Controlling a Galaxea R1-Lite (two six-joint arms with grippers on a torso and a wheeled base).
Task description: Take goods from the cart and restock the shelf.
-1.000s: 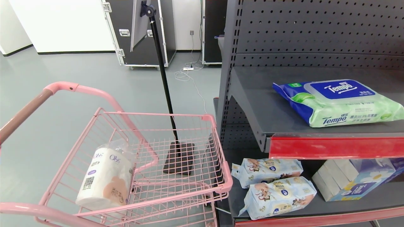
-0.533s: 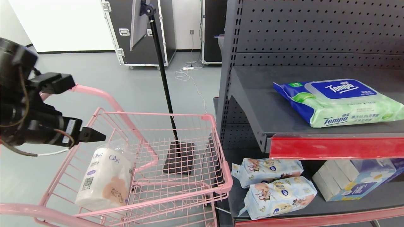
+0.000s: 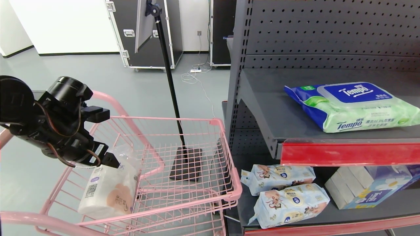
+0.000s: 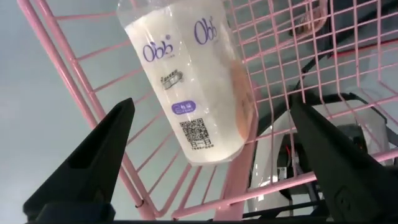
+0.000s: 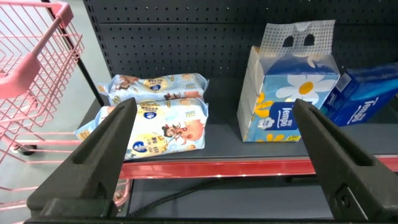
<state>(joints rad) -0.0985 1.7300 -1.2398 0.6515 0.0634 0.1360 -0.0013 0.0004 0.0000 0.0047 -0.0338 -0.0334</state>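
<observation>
Pink cart [image 3: 229, 191] | left claw [image 4: 211, 104] spread, lowered toward roll pack [image 3: 108, 190] | right claw [image 5: 212, 102] spread

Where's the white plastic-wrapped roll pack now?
The white plastic-wrapped roll pack lies in the pink wire cart, at the head view's left, just under the open left gripper.

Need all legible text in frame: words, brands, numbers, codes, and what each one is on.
"Tempo": on the lid and front edge of the wet-wipes pack on the upper shelf.
"Obb": twice on the roll pack in the cart.
"Tempo": on the tissue box on the lower shelf.
QR code on the roll pack: no characters to read.
Fine print on all packs, including the two cartoon-printed packs: too small to read.
</observation>
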